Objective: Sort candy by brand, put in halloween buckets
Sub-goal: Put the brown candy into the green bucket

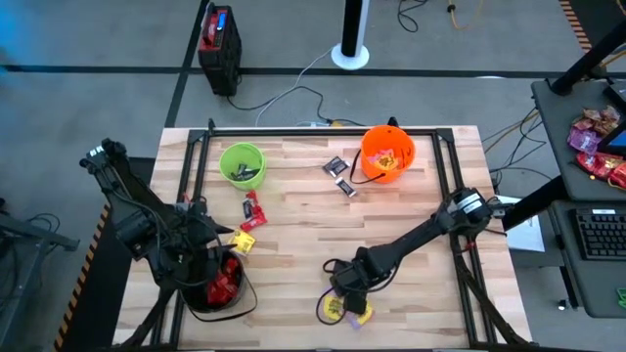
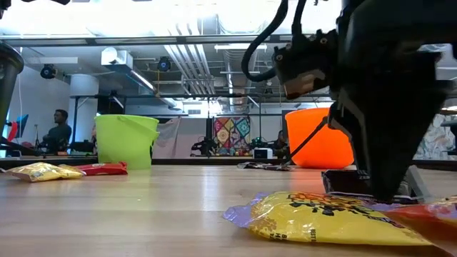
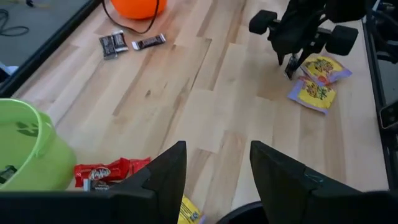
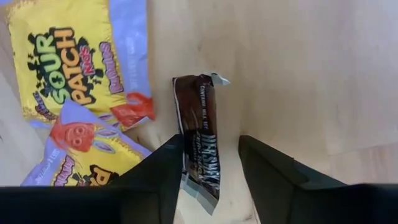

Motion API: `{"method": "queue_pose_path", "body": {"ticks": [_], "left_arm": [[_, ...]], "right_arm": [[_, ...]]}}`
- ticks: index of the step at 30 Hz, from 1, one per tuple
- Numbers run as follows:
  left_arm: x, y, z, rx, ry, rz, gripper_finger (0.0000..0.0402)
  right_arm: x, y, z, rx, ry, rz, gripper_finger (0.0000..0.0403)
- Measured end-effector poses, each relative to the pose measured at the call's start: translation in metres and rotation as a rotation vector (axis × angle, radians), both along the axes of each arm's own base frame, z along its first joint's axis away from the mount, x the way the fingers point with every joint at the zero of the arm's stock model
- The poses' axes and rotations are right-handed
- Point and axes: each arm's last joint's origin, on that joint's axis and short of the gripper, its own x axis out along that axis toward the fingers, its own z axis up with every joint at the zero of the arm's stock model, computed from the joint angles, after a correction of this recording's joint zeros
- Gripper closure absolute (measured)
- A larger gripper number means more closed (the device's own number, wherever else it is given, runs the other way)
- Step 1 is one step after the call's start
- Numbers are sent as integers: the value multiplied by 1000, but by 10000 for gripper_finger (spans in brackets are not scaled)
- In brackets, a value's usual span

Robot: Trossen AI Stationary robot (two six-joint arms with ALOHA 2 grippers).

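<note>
Three buckets stood upright: lime green bucket [image 1: 242, 164] at 11 o'clock with dark bars inside, orange bucket [image 1: 387, 154] at 1 o'clock with yellow packs inside, black bucket [image 1: 217, 291] at 7 o'clock holding red candy. Three dark bars [image 1: 340, 175] lay flat near 12, just beside the orange bucket; red wrappers [image 1: 252, 213] and a yellow pack [image 1: 241, 242] lay around 9. Near 6, two yellow Sour Patch packs [image 4: 67, 59] overlapped, a brown Hershey's bar [image 4: 200, 134] just beside them.
</note>
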Motion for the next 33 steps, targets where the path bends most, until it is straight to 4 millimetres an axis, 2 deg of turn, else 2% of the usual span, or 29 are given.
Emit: {"method": "queue_pose_path", "body": {"ticks": [4,10,13,19,25,27,29,33], "left_arm": [[0,0,0,6,-4,3,240],[0,0,0,7,-4,4,240],[0,0,0,6,-4,4,240],[0,0,0,6,-5,4,240],[1,2,1,-3,-12,18,240],[3,5,2,-11,-21,35,240],[6,9,3,-7,-36,68,240],[11,23,10,12,-100,166,240]], "right_arm": [[4,-11,-2,25,4,-12,286],[11,-21,5,45,-24,21,375],[18,-30,16,29,-81,-4,378],[32,-63,70,-38,-241,-118,375],[32,-131,142,-115,-342,-253,375],[26,-152,163,-158,-382,-233,374],[21,-168,179,-245,-432,-137,374],[9,-202,198,-437,-455,-56,374]]}}
